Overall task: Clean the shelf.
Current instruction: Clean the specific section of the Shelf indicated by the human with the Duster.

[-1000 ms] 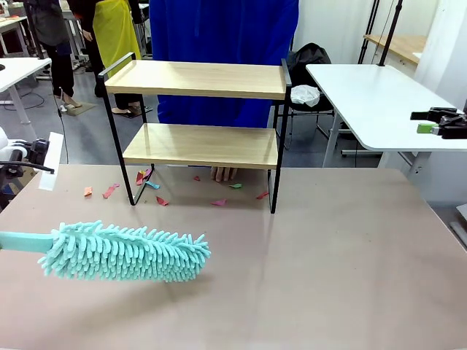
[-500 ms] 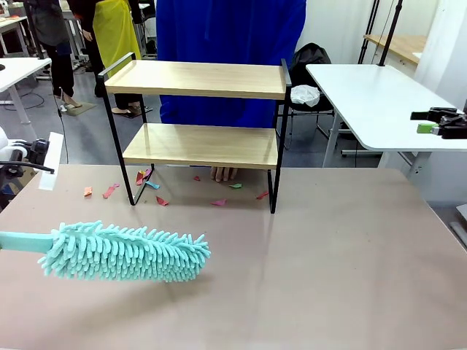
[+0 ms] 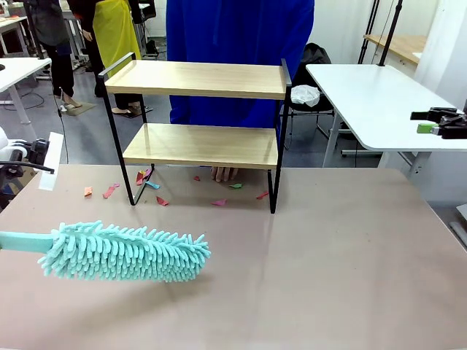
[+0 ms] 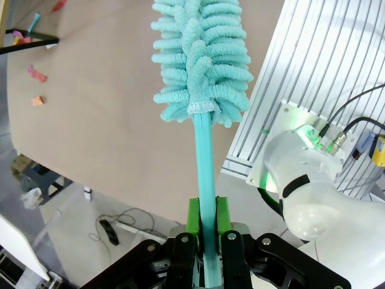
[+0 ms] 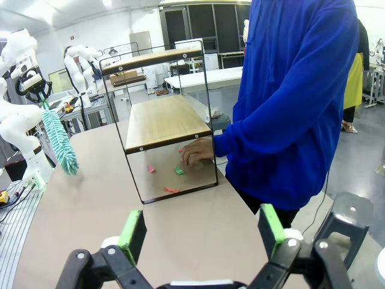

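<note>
Where the brown-grey surface (image 3: pixel 328 262) meets its far edge, left of centre, stands the shelf (image 3: pixel 197 80) (image 5: pixel 159 120): two flat rectangular boards of pale wood grain, one above the other, carried in a thin black metal frame with a raised rail at each short side and slim legs planted on the surface. Small paper scraps (image 3: pixel 160 200) in red, orange, pink and green lie scattered under the lower board and out past its left legs. A person's hand (image 3: pixel 224 173) (image 5: pixel 197 152) rests on the surface beneath that board at the far edge; the person, in a blue top (image 3: pixel 233 44), stands directly behind the frame. Nearer the robot and well apart from the shelf is a teal duster (image 3: pixel 124 251) (image 4: pixel 201 54) (image 5: pixel 59 141), a long shaggy head of soft chenille fingers on a flat teal handle; whether the head touches the surface cannot be told. The left gripper (image 4: pixel 204 220) is clamped on that handle, green pads pressed against both sides. The right gripper (image 5: pixel 201 232) stands spread wide with nothing between its fingers, facing the shelf's end and the person. A white table (image 3: pixel 372 95) stands off to the right.
</note>
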{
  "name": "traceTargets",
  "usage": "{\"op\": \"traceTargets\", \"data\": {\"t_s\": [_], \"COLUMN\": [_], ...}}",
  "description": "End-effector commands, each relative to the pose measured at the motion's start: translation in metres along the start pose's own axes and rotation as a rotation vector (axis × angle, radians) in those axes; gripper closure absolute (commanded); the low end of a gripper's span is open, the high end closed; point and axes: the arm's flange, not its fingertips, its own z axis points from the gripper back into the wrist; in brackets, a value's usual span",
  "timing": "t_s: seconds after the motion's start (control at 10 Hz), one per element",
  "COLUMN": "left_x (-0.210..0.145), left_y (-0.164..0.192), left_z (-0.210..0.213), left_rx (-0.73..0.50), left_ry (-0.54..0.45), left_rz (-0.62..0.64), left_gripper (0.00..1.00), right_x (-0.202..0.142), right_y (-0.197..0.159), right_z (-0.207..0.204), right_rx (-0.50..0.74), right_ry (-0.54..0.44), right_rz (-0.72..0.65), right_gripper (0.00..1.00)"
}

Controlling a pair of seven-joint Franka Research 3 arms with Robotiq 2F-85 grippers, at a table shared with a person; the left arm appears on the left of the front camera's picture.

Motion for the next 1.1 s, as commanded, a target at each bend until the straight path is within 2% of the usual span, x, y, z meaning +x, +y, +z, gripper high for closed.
{"op": "traceTargets", "data": {"t_s": [0.0, 0.4, 0.6, 0.7, 0.8, 0.9, 1.0], "left_x": [-0.001, 0.000, 0.028, 0.049, 0.072, 0.095, 0.116], "left_y": [0.000, 0.000, -0.006, -0.013, -0.018, -0.016, -0.014], "left_z": [0.003, 0.000, -0.003, -0.007, -0.010, -0.015, -0.018], "left_rx": [-0.017, 0.000, -0.034, -0.034, -0.026, 0.018, 0.030], "left_ry": [-0.013, 0.000, -0.079, -0.087, -0.112, -0.103, -0.152], "left_rz": [0.006, 0.000, 0.146, 0.249, 0.301, 0.404, 0.475], "left_gripper": [0.87, 0.87, 0.87, 0.87, 0.87, 0.87, 0.87], "right_x": [0.003, 0.003, 0.003, 0.003, 0.003, 0.003, 0.003], "right_y": [0.001, 0.001, 0.001, 0.001, 0.001, 0.001, 0.001], "right_z": [-0.001, -0.001, -0.001, -0.001, -0.001, -0.001, -0.001], "right_rx": [0.000, 0.000, 0.000, 0.000, 0.000, 0.000, 0.000], "right_ry": [-0.002, -0.002, -0.002, -0.002, -0.002, -0.002, -0.002], "right_rz": [0.004, 0.004, 0.004, 0.004, 0.004, 0.004, 0.004], "right_gripper": [0.00, 0.00, 0.00, 0.00, 0.00, 0.00, 0.00]}}
